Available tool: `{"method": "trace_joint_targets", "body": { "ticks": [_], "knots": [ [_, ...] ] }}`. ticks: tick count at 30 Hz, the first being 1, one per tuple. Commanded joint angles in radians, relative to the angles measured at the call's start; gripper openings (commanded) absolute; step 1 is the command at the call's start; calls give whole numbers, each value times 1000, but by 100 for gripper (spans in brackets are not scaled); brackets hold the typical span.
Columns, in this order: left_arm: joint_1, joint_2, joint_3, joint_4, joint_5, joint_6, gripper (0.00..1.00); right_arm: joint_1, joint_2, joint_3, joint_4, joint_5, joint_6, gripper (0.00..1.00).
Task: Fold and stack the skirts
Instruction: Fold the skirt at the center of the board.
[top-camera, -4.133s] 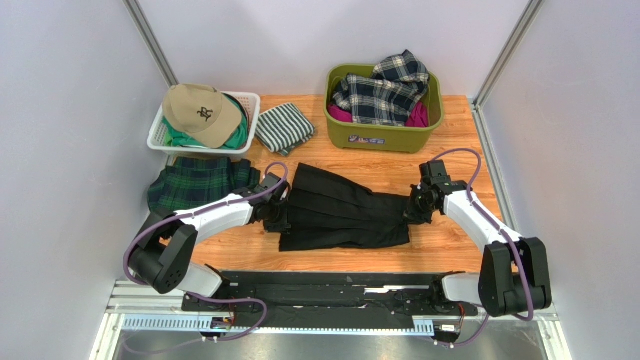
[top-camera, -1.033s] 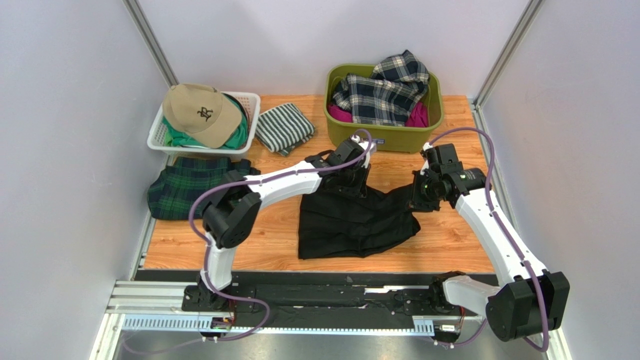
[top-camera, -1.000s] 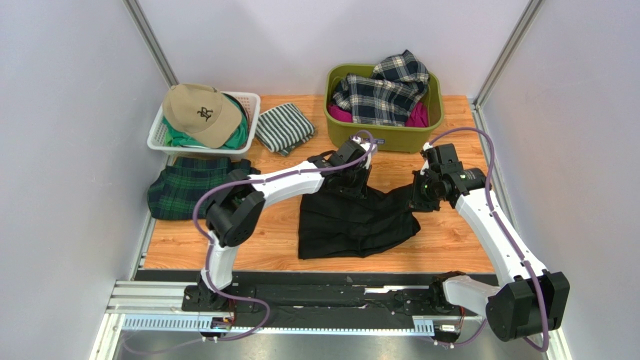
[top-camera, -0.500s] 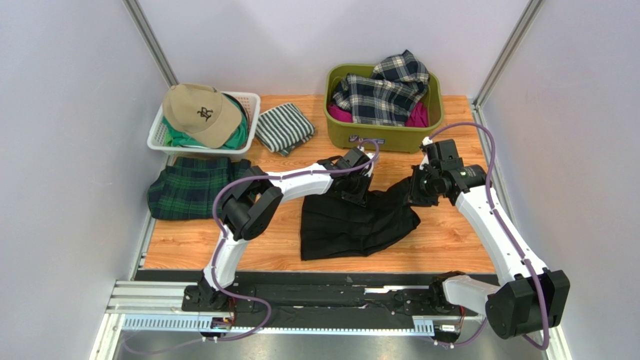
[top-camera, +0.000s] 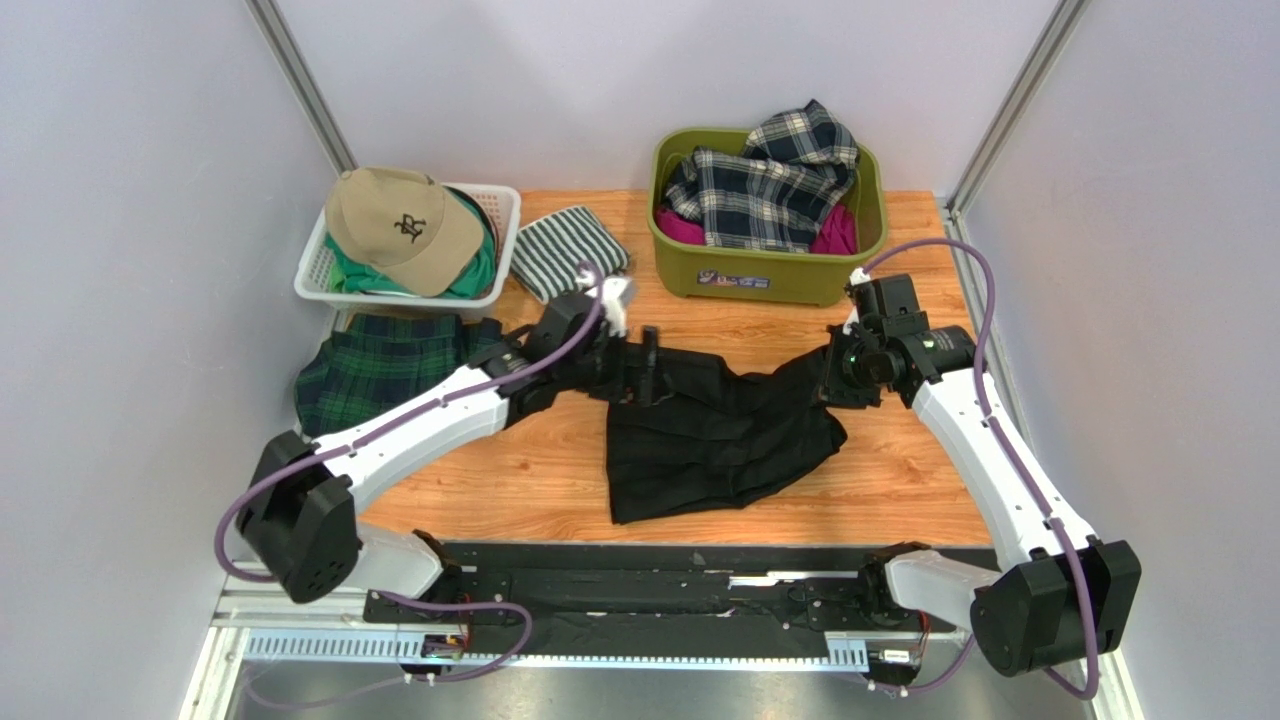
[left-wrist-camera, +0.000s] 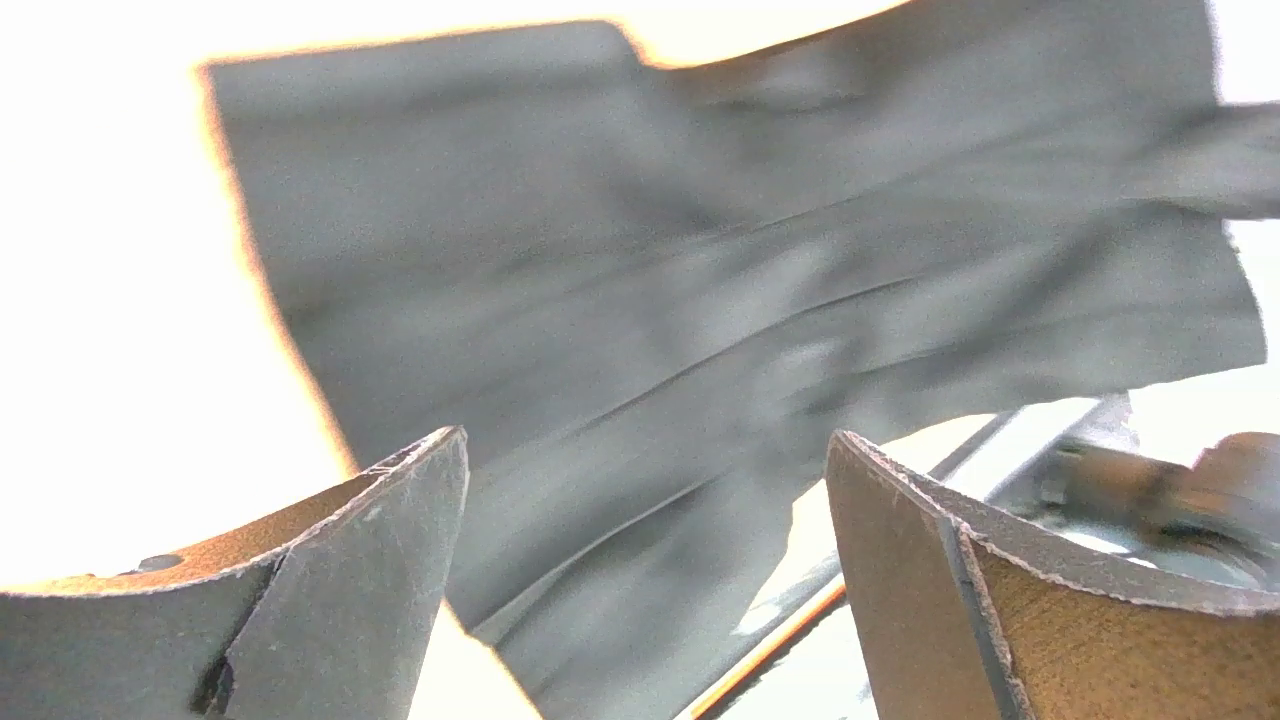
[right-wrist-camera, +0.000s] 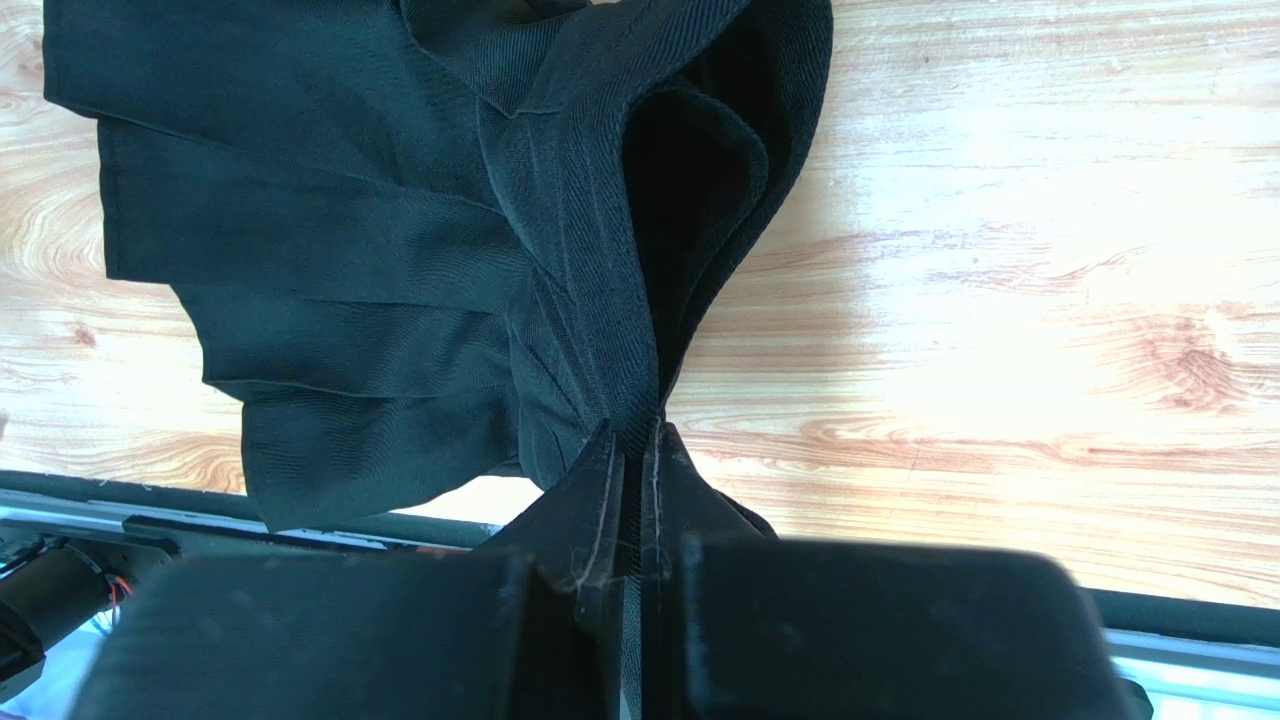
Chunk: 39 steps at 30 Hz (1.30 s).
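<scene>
So the plain black cloth skirt (top-camera: 721, 435) is sitting pretty much in the middle of the light wooden tabletop (top-camera: 917, 465), half bunched up. Its lower part lies flat on the wood with the pleats fanning toward the left.

The right tool (right-wrist-camera: 634, 435) is pinched tight on a gathered bit of the skirt's right-hand edge. In the right wrist view the two fingers are pressed together with the fabric squeezed between them, and the cloth pulls up into a ridge there.

The left tool (left-wrist-camera: 646, 438) is the opposite: its fingers are spread wide with nothing between them. It sits at the left end of the skirt's upper edge. The left wrist view is blurry, and the black cloth shows beyond the fingers, not inside them.

The dark green-navy tartan pleated skirt (top-camera: 376, 372) is on the left side of the tabletop, just in front of the white plastic basket (top-camera: 504, 210), with the left arm crossing over its right end. The tan cap (top-camera: 398, 222) sits on top of that basket, and the green-and-white striped folded cloth (top-camera: 564, 252) is just beside it.

The navy-white-grey plaid pleated skirt (top-camera: 774, 180) is heaped in the olive green plastic bin (top-camera: 751, 278) at the back right, on top of something magenta.
</scene>
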<state>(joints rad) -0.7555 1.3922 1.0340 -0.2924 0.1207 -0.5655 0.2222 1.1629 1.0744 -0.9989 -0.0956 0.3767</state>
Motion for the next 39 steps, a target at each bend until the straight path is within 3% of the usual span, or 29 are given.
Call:
{"method": "trace_joint_targets", "body": {
  "ticks": [1,6,8,11,12,15,18,21,29,32,39],
  "knots": [
    [61,-45,-179,-28,-9,-80,97,5,-3,48,11,16,10,0],
    [71,-78,-273,28,13,-125,97,5,7,42,11,10,16,0],
    [73,-49,-290,54,20,-143,93,6,6,42,11,4,18,0],
    [77,32,-273,87,51,-146,69,5,8,48,14,-9,16,0],
    [77,56,-266,88,54,-145,54,5,7,53,16,-15,14,0],
    [79,131,-241,88,62,-137,34,9,1,61,22,-47,11,0],
    [78,185,-230,98,86,-129,20,14,0,68,25,-65,27,0],
    [79,212,-238,119,105,-135,13,66,7,79,43,-90,43,0],
    [77,223,-252,162,132,-143,8,311,119,131,199,-148,185,0],
    [79,225,-261,173,140,-151,8,367,181,134,299,-191,237,0],
    [78,229,-269,194,158,-163,7,454,389,203,361,-205,295,0]
  ]
}}
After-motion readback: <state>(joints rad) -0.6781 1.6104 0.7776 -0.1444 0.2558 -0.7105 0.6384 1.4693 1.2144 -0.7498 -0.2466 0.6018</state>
